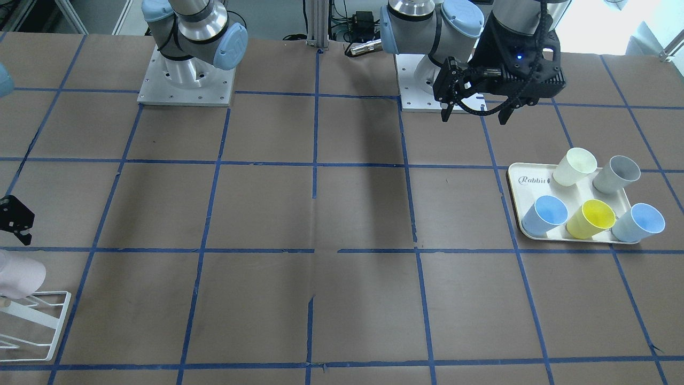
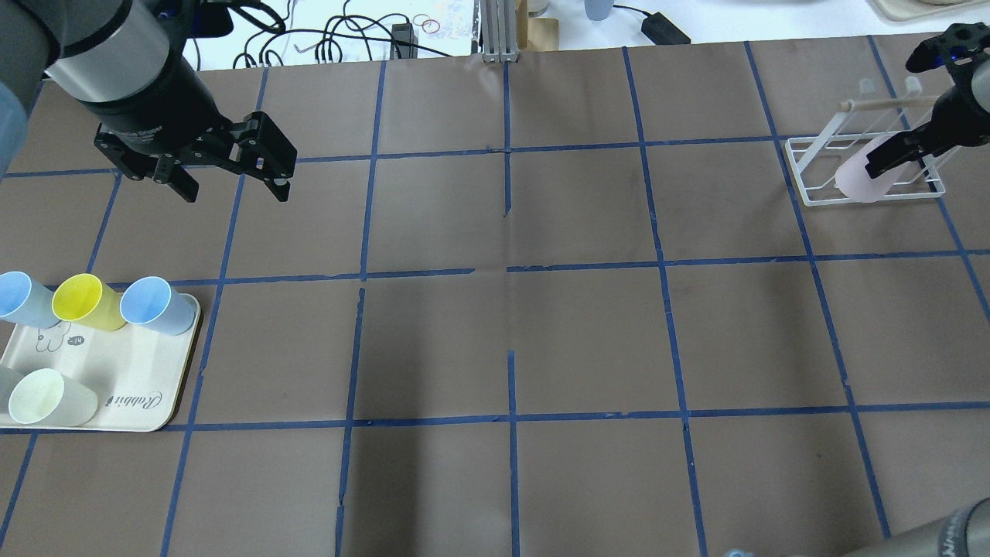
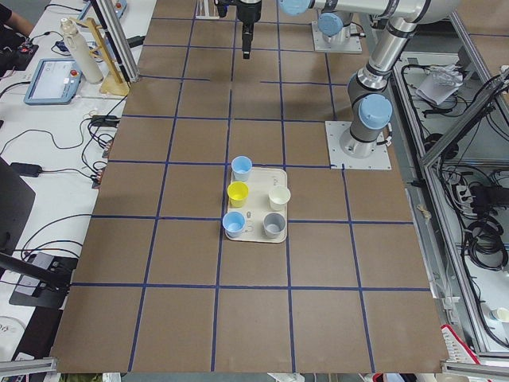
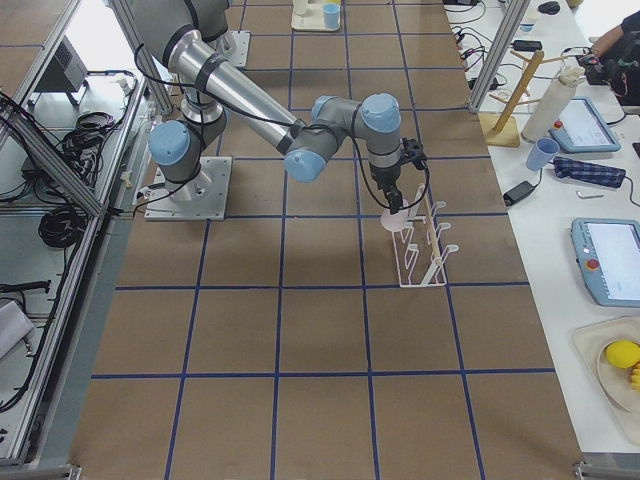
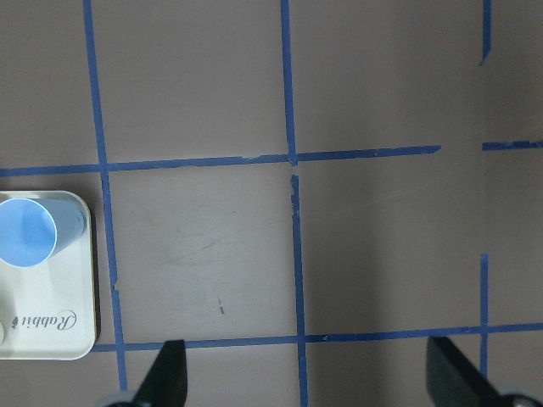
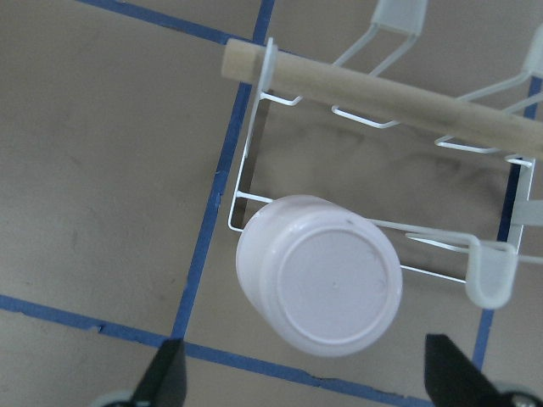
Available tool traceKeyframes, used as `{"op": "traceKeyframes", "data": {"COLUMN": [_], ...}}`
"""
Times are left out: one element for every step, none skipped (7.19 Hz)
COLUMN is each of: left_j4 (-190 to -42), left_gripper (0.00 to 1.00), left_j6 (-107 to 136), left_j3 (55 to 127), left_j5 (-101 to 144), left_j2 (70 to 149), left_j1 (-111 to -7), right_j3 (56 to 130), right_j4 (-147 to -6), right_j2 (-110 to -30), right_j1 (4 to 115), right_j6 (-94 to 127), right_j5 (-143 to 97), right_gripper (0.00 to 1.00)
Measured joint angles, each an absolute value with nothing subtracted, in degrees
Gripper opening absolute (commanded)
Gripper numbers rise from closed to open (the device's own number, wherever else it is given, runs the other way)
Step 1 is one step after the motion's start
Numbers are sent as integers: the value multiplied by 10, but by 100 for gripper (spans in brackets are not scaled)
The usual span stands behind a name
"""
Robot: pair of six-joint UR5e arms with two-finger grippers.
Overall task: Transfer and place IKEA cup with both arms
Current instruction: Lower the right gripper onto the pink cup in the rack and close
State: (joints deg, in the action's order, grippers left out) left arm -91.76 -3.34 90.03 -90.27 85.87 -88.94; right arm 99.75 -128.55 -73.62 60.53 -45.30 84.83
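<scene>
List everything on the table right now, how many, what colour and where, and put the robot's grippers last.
Table: one, brown with a blue tape grid, under everything.
Tray: one, cream, on the robot's left side.
Blue cups: two, light blue, at the ends of the tray's row farther from the robot.
Yellow cup: one, yellow, between the blue ones.
Cream-white cup: one, in the tray's nearer row.
Grey cup: one, beside the cream-white one.
Wire rack: one, white, on the robot's right side.
Pink cup: one, pale pink, tilted on the rack.
Left gripper: black, open, above bare table.
Right gripper: black, open, at the pink cup's base.
</scene>
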Motion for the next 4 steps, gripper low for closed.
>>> {"op": "traceKeyframes", "data": {"left_j4": [-918, -918, -918, -918], "left_gripper": [100, 100, 100, 100], "left_j6": [-33, -33, -33, -33], "left_j3": [900, 900, 900, 900], "left_j5": [-903, -903, -903, -903], "left_j2": [859, 859, 858, 858], "left_j1": [-889, -889, -889, -889], "right_j3": [998, 998, 998, 998], "right_j4": [-1306, -1314, -1319, -1321], "right_j2": [-720, -712, -708, -707], "right_j1": [606, 606, 606, 606], "right_j6": [-453, -452, -451, -450], "right_j5": [842, 841, 841, 840], "right_gripper": [100, 100, 100, 100]}}
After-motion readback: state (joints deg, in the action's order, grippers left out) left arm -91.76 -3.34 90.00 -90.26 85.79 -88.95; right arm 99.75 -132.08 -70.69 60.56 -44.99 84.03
